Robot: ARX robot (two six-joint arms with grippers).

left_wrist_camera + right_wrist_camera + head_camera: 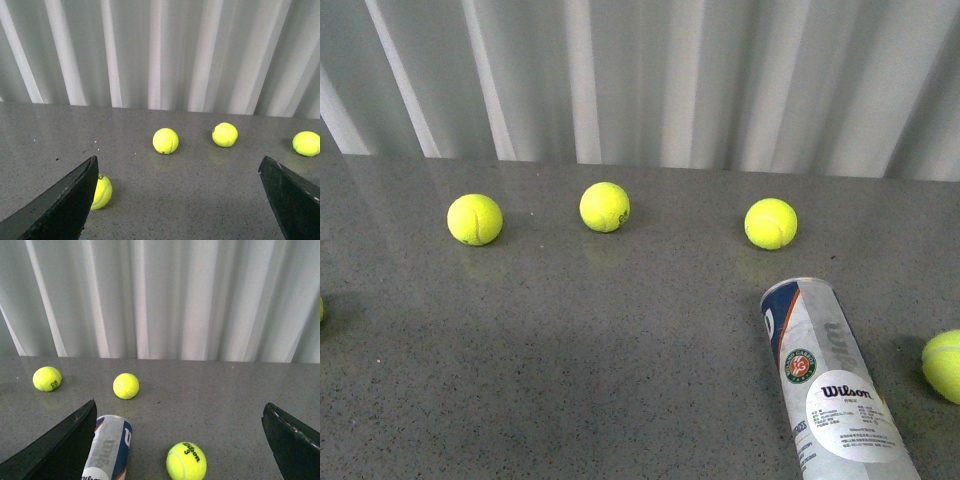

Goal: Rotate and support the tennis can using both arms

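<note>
The tennis can lies on its side on the grey table at the front right, its closed end pointing away from me and its Wilson label and round emblem facing up. In the right wrist view the can lies beside one finger, partly hidden by it. My right gripper is open and empty, with a tennis ball between its jaws. My left gripper is open and empty over bare table. Neither arm shows in the front view.
Three tennis balls lie in a row across the table's back. Another ball lies right of the can, and one is cut off at the left edge. A white corrugated wall stands behind the table.
</note>
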